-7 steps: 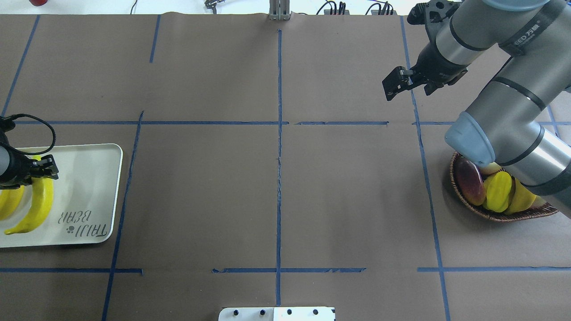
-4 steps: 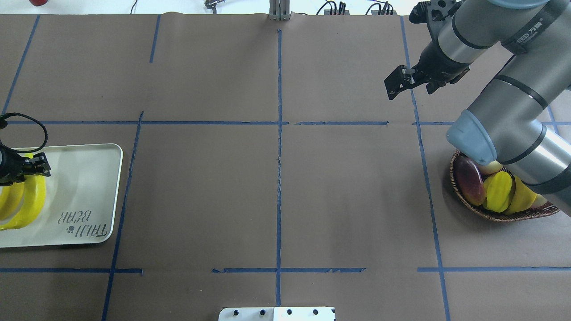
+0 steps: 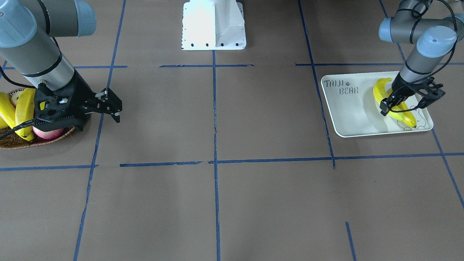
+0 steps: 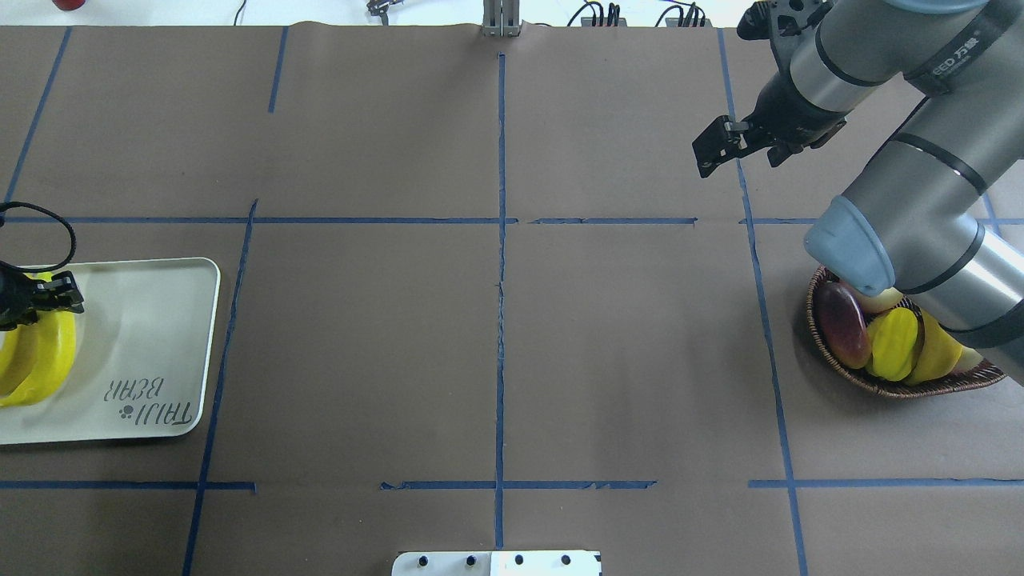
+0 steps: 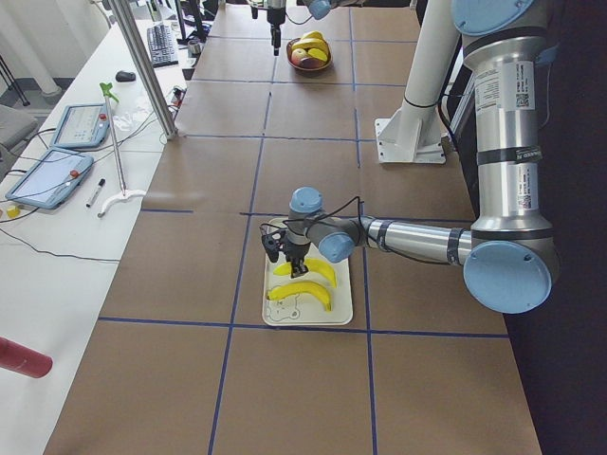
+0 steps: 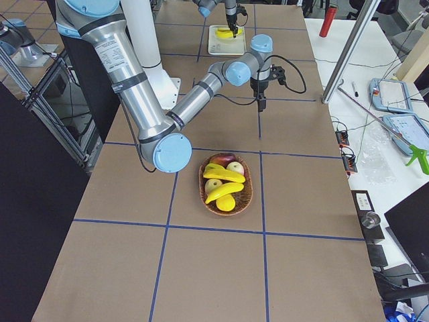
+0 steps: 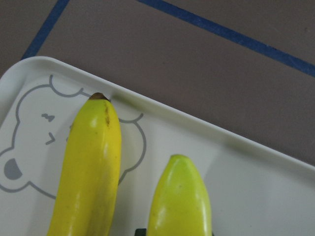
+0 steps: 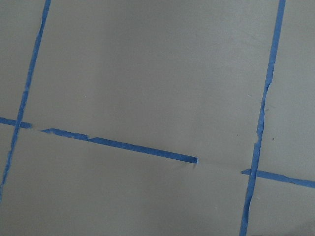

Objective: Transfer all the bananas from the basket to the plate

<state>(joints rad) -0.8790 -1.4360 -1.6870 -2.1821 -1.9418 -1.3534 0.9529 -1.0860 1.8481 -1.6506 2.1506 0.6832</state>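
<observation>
Here the left tool (image 3: 388,106) pinches a banana (image 3: 378,93) on the plate (image 3: 351,116) — the right tool (image 3: 112,105) hangs spread.

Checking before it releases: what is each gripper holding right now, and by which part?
The left gripper holds a banana near one end, low over the plate. The right gripper holds nothing.

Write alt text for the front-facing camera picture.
At the view's right, the left gripper is low over two bananas on the plate. At its left, the right gripper hangs empty, apart from the basket, which holds two more bananas.
</observation>
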